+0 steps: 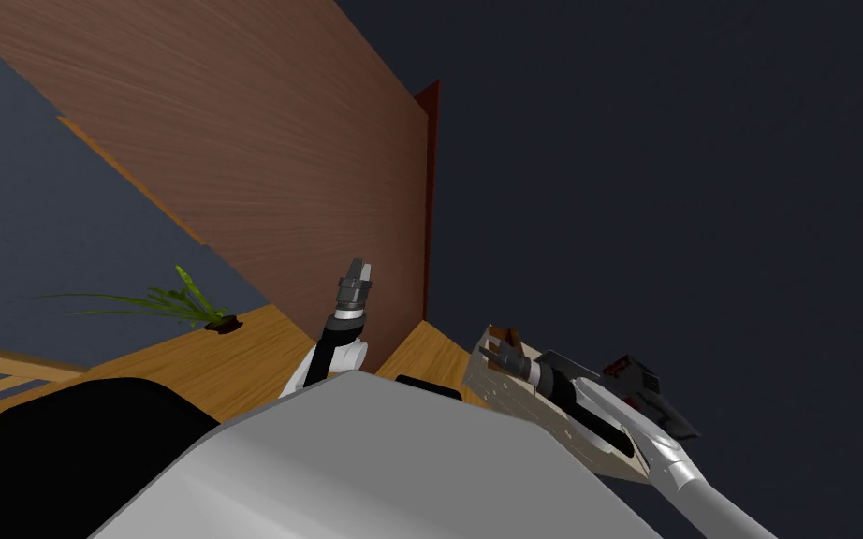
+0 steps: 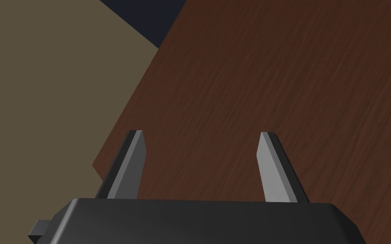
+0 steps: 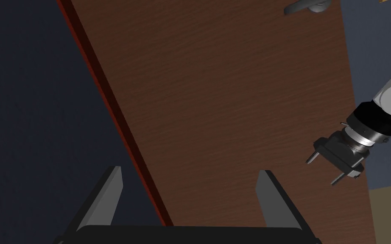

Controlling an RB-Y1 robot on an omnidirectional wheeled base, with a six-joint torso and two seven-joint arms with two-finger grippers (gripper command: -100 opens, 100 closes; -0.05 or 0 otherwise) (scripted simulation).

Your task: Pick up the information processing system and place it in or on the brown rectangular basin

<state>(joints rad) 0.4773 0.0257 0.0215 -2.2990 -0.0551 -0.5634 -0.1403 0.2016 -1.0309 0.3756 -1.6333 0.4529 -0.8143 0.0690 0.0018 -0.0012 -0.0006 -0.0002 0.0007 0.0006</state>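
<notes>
Head view: a brown wooden door (image 1: 280,140) (image 2: 275,84) (image 3: 233,106) stood ahead, its dark red edge (image 1: 431,187) (image 3: 110,106) on the right, with a dark wall (image 1: 654,187) beyond. The left gripper (image 1: 360,267) (image 2: 202,140) (image 3: 321,171) was raised near the door face, fingers wide apart and empty. The right gripper (image 1: 488,354) (image 3: 189,171) sat lower and to the right, also spread wide and holding nothing, aimed at the door's edge. Behind the right forearm lay a pale box (image 1: 500,384) dotted with small holes, with a black-and-red part (image 1: 650,388) at its right. It may have been the information processing system; could not tell. A green plant (image 1: 186,304) stood on the wood floor (image 1: 205,356), far left. The right wrist view caught the door handle (image 3: 307,6).
</notes>
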